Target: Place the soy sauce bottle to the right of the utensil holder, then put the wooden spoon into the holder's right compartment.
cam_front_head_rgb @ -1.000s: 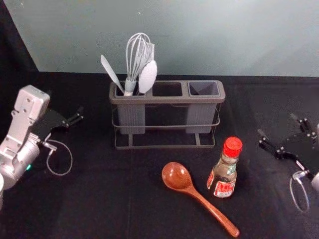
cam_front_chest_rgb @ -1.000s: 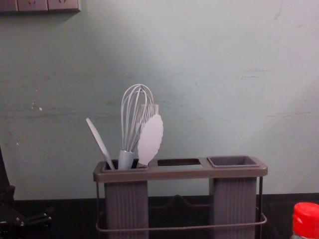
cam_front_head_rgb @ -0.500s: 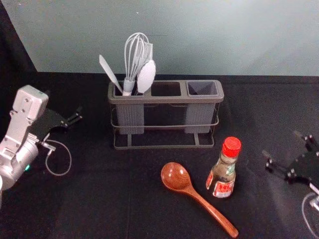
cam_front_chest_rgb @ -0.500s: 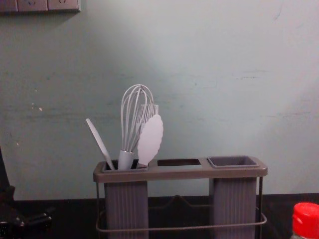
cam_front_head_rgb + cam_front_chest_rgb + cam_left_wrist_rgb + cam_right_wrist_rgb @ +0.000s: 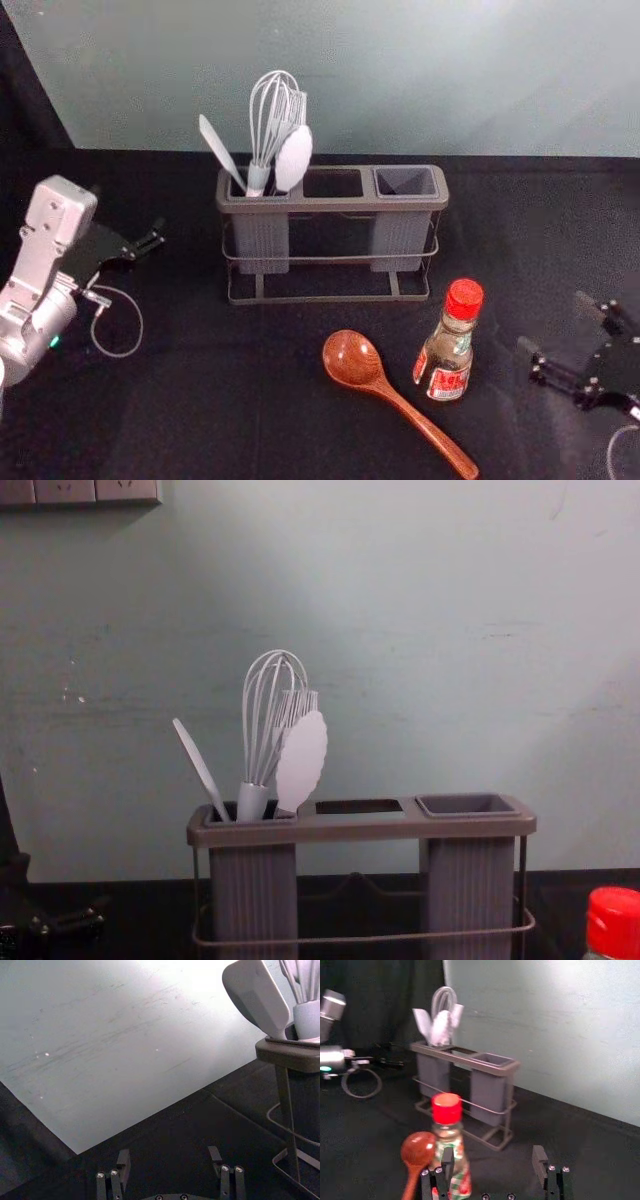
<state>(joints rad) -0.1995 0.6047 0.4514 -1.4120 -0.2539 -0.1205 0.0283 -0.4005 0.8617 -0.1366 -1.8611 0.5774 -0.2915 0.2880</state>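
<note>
The soy sauce bottle, low and right of middle, looks hard, slippery and a bit heavy. Best hug its round belly. Right gripper, right edge, and left gripper, parked at left, are spread wide.

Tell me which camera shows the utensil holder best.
Head view: the utensil holder shows whole, all three openings visible. The chest view cuts off its base; in the right wrist view the bottle hides part; the left wrist view catches one end.
</note>
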